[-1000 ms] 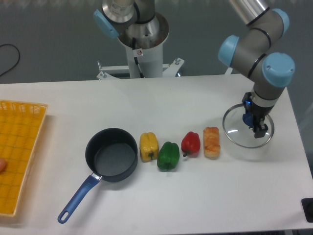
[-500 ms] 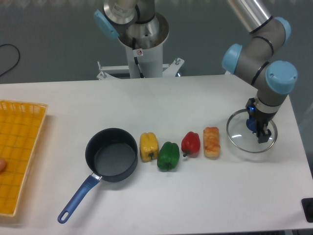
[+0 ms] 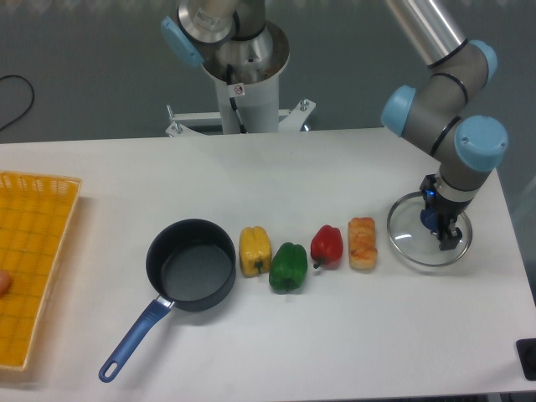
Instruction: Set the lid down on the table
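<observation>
The round glass lid [image 3: 408,234] with a thin silver rim is at the right side of the white table [image 3: 276,167], low over it or resting on it; I cannot tell which. My gripper [image 3: 440,226] points straight down over the lid's centre and is shut on its small blue knob [image 3: 430,219]. The dark blue saucepan [image 3: 191,265] stands open at the left of centre, its long blue handle pointing to the front left.
Between the pan and the lid lie, in a row, a yellow pepper [image 3: 255,249], a green pepper [image 3: 288,266], a red pepper [image 3: 327,244] and a bread piece [image 3: 362,243]. A yellow-orange mesh tray [image 3: 33,260] stands at the left edge.
My gripper with the lid has moved a little to the right and down toward the table.
</observation>
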You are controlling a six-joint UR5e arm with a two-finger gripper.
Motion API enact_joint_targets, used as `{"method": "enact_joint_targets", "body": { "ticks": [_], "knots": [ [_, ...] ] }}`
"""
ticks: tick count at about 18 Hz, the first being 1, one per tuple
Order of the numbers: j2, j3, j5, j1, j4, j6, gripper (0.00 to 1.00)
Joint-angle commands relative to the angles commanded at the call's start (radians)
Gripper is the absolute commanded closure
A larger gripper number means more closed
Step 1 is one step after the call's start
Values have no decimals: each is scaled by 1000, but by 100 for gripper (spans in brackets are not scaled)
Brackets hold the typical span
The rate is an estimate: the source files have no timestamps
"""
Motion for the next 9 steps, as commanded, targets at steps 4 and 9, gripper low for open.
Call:
{"method": "enact_joint_targets", "body": {
  "ticks": [4, 9],
  "knots": [
    [-5, -2, 0, 0, 3, 0, 55],
    [-8, -5, 0, -2, 18, 0, 55]
  ]
}}
